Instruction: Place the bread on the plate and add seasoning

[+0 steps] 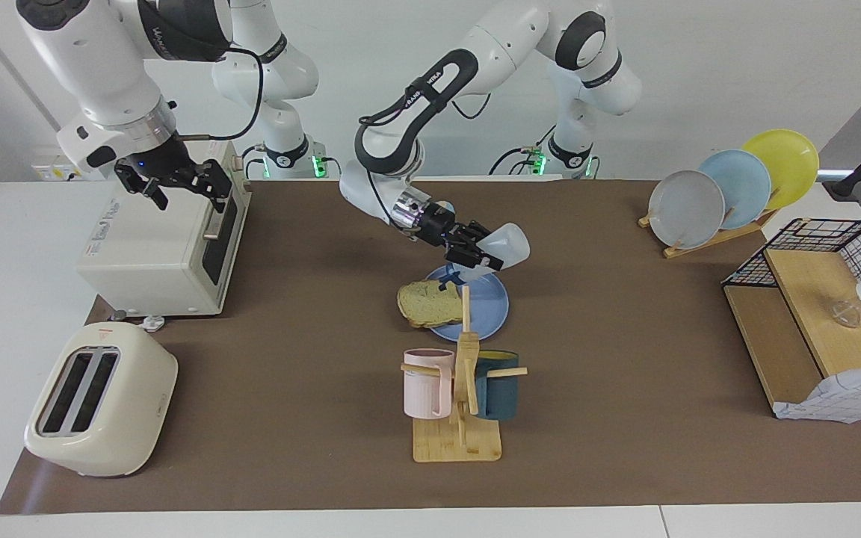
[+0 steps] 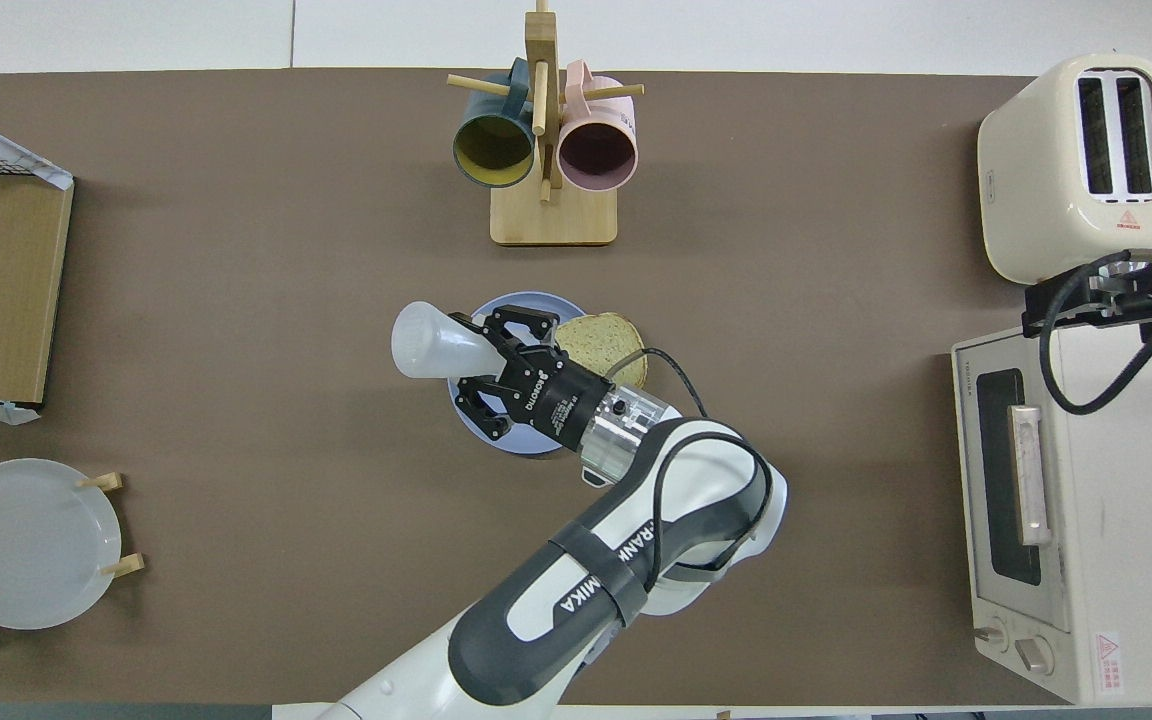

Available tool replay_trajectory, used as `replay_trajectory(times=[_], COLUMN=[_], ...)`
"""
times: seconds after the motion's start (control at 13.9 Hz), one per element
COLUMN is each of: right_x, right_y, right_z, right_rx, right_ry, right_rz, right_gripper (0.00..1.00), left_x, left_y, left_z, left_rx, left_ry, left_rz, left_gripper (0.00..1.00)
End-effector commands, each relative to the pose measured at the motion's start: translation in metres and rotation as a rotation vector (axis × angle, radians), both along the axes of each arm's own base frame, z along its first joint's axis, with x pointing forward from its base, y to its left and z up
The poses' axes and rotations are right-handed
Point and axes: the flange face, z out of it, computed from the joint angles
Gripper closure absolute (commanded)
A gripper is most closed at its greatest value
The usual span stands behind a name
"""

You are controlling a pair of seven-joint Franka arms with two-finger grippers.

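Facing view: my left gripper clamped on seasoning bottle, translucent white body tipped, dark cap end down over plate. Plate solid periwinkle blue, near table middle, nearer robots than mug rack. Bread, pale tan slice with brown crust, overhangs plate edge toward right arm's end. My right gripper spread wide, holding nothing, waits above toaster oven.

Overhead view: bottle base points away from bread; left gripper over plate.
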Motion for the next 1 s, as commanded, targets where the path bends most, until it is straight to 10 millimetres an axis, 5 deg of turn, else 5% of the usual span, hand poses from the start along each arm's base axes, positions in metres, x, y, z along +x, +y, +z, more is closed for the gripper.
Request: replay_trajectory(times=[0.0, 0.29, 0.93], right_x=[-0.004, -0.005, -0.004], right_y=[-0.002, -0.002, -0.002], right_z=[0.001, 0.002, 0.001], right_rx=[0.022, 0.022, 0.022], right_ry=[-0.010, -0.012, -0.010], right_rz=[0.021, 0.021, 0.021], right_gripper=[0.00, 0.00, 0.00], left_x=[0.043, 0.058, 0.050], left_y=[0.035, 0.059, 0.078], left_z=[-0.002, 0.004, 0.086], left_rx=[-0.007, -0.050, -0.319], left_ry=[-0.011, -0.017, 0.008], left_rz=[0.048, 0.085, 0.194], left_gripper=[1.00, 1.00, 1.00])
